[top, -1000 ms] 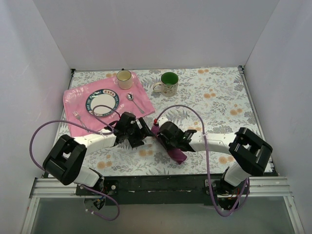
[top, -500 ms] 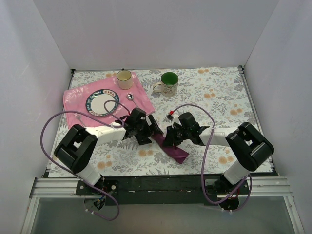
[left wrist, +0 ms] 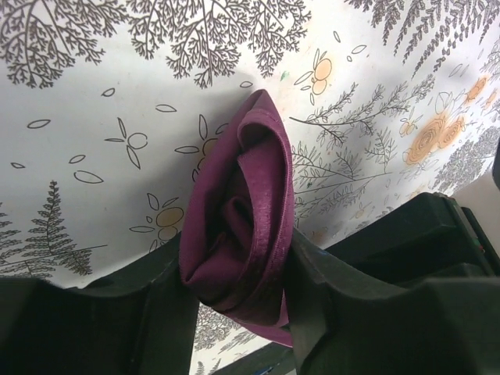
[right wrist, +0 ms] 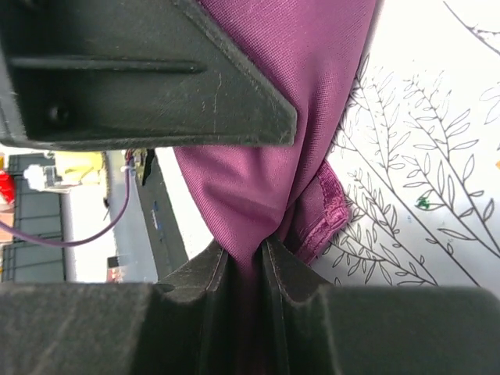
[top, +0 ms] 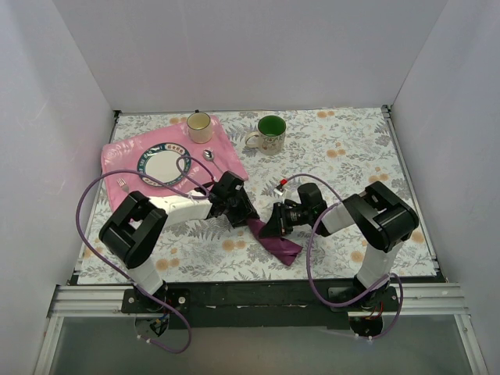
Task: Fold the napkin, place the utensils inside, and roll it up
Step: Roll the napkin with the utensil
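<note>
Top view: napkin (top: 283, 246) is lower centre of frame on the floral table (top: 367, 156). It's a narrow, bunched strip running diagonally from upper left to lower right, not flat, folded over itself.

Left gripper (left wrist: 238, 262): in its wrist view the napkin's end is a loose rolled wad wedged between the fingers (left wrist: 312, 289). Cloth touches both inner faces, so it's pinching the napkin, jaws partway apart around the wad.

Right gripper (right wrist: 244, 262): jaws nearly together with a thin fold of napkin clamped between the tips. The rest of the cloth fans out toward the top of that frame, and a hemmed edge sits just right of the pinch. The big black block at upper left of that view is probably the left gripper's body; it's too close to confirm.

In the top view the left gripper is at the strip's upper-left end and the right gripper is just beside it along the strip. Both are low at the table.

Fork (top: 123, 185) is on the pink mat (top: 125, 152), lower left of the plate (top: 165, 165). Spoon (top: 208, 155) is on the mat right of the plate. Both are well apart from the napkin.

Cream mug (top: 199, 126) is at the mat's upper right. Green mug (top: 270, 133) is upper centre on the table.
</note>
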Tool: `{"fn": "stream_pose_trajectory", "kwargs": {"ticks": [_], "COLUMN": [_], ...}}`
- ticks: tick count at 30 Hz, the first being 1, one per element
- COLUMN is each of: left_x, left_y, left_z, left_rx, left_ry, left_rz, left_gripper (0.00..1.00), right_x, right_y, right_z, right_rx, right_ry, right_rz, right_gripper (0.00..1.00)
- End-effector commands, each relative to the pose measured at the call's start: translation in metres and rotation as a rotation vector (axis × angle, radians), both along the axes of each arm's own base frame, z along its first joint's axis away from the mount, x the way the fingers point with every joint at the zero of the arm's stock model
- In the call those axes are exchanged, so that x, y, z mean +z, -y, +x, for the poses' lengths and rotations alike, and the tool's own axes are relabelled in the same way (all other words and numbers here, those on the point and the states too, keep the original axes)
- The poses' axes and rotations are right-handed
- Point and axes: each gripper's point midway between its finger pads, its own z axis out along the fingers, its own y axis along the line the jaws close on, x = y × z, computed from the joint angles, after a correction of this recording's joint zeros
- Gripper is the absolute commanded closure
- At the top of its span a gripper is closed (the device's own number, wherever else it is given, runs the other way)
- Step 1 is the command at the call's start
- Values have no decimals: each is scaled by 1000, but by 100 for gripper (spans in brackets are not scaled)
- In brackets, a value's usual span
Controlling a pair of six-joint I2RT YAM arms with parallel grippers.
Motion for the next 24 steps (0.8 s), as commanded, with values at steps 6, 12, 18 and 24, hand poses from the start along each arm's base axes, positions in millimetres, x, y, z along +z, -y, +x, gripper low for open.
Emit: {"fn": "stream_pose_trajectory", "kwargs": {"ticks": [6, 12, 18, 24], "left_x": [-30, -27, -29, -31], "left_y": [-34, -32, -33, -28], "left_z": [-15, -16, -20, -24], "left_rx": [3, -4, -9, -25], "left_ry": [-20, -19, -25, -51], "left_rz": [158, 144, 139, 117], "left_gripper": [69, 70, 70, 70], "right_x": [-10, 14, 40, 48], "right_y": [21, 41, 42, 21], "right_z": [-4, 11, 19, 9], "right_rx": [22, -31, -114, -85], "right_ry": [24, 222, 583, 848], "right_rz": [-194, -463, -708, -849], "right_gripper": [56, 32, 23, 21]}}
